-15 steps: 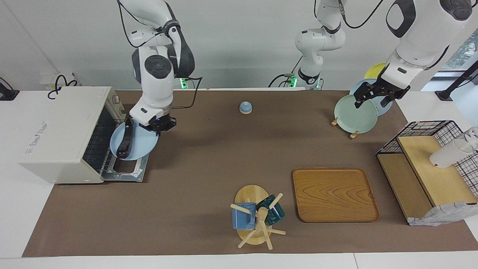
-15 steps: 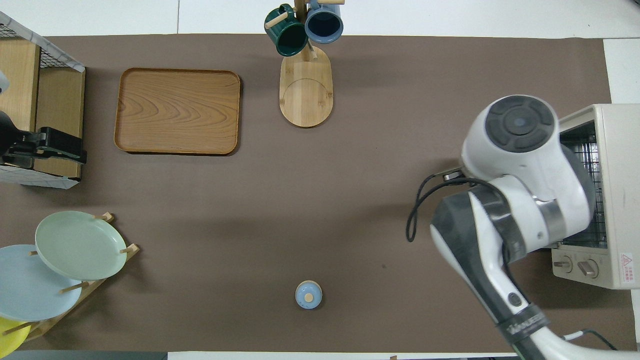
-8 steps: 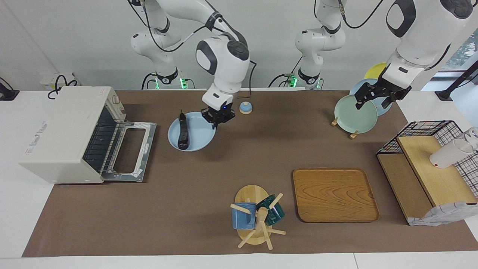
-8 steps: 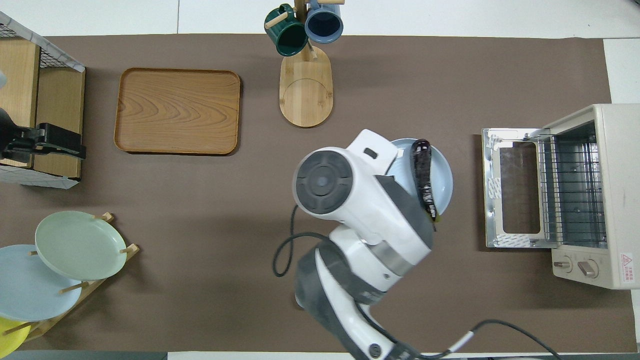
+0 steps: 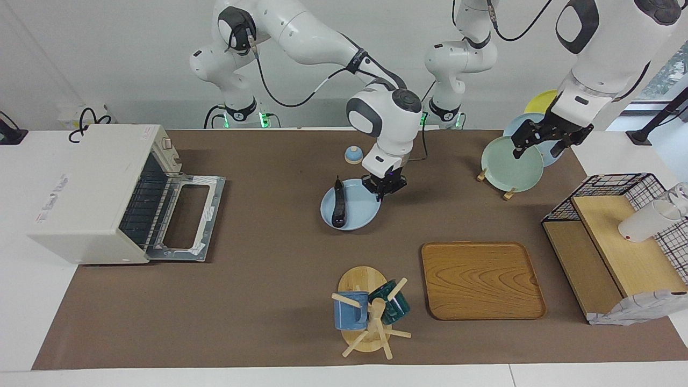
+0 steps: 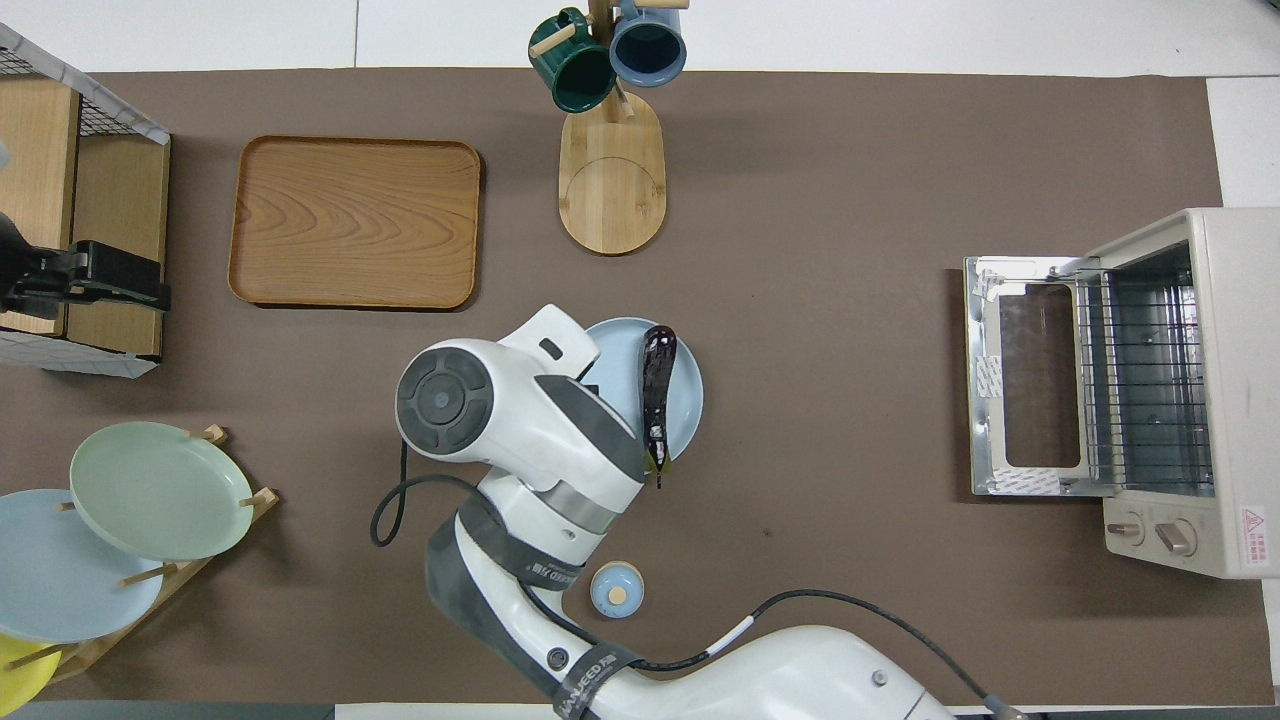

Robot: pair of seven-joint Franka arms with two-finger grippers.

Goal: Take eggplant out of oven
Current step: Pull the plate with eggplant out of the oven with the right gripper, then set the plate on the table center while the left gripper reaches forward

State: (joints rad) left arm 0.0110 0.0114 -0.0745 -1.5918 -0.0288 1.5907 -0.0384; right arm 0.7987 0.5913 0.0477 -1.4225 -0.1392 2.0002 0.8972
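Observation:
The dark purple eggplant [image 5: 338, 204] [image 6: 655, 400] lies on a light-blue plate [image 5: 357, 215] [image 6: 685, 385] at the middle of the table, well clear of the oven. My right gripper [image 5: 380, 192] is shut on that plate's rim; in the overhead view its own wrist hides it. I cannot tell whether the plate touches the mat. The cream-white oven [image 5: 91, 188] [image 6: 1200, 380] stands at the right arm's end, its door [image 5: 185, 217] [image 6: 1020, 390] folded down and its rack bare. My left gripper [image 5: 539, 144] [image 6: 120, 290] hangs open near the wire-and-wood shelf and waits.
A small blue lid [image 5: 353, 155] sits just nearer the robots than the plate. Farther out stand a mug tree [image 5: 371, 312] and a wooden tray [image 5: 481, 279]. A rack with a green plate [image 5: 510, 164] and a wire-and-wood shelf [image 5: 613, 242] occupy the left arm's end.
My right arm has carried the plate with the eggplant from the oven's open door to the middle of the table. The left arm has hardly moved.

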